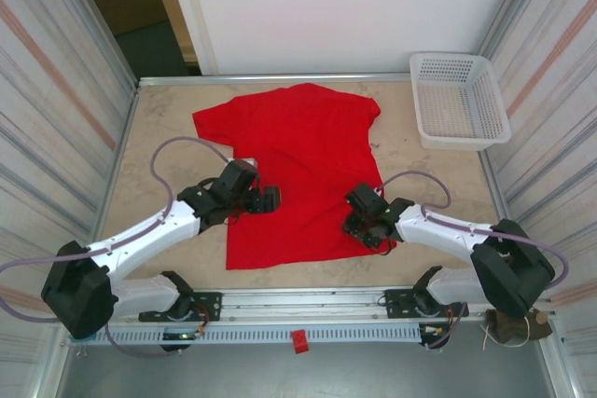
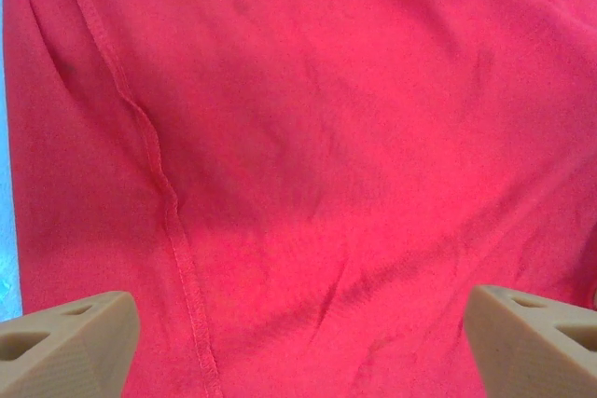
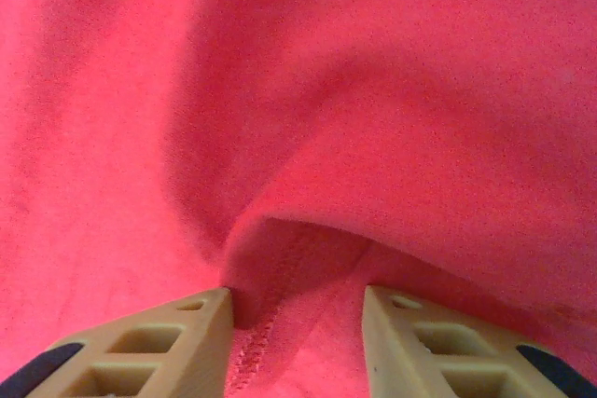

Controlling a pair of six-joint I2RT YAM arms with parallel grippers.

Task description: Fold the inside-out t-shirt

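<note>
Beige tabletop (image 1: pixel 159 128) between striped walls (image 1: pixel 56 90); inside-out t-shirt (image 1: pixel 308 165) spread flat mid-table, long axis running near to far. Left gripper (image 1: pixel 269 199) above left side seam (image 2: pixel 173 221), gaping wide, empty. Right gripper (image 1: pixel 356 219) at right edge, half-closed astride raised hem (image 3: pixel 275 323), grip uncertain.

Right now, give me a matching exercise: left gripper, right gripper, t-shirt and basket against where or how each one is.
1 left gripper
2 right gripper
3 t-shirt
4 basket

A far right corner of the table
B jaws wide apart
C spread out, red, in the middle
D fingers either side of a raised fold

Pairs: 1-B, 2-D, 3-C, 4-A
</note>
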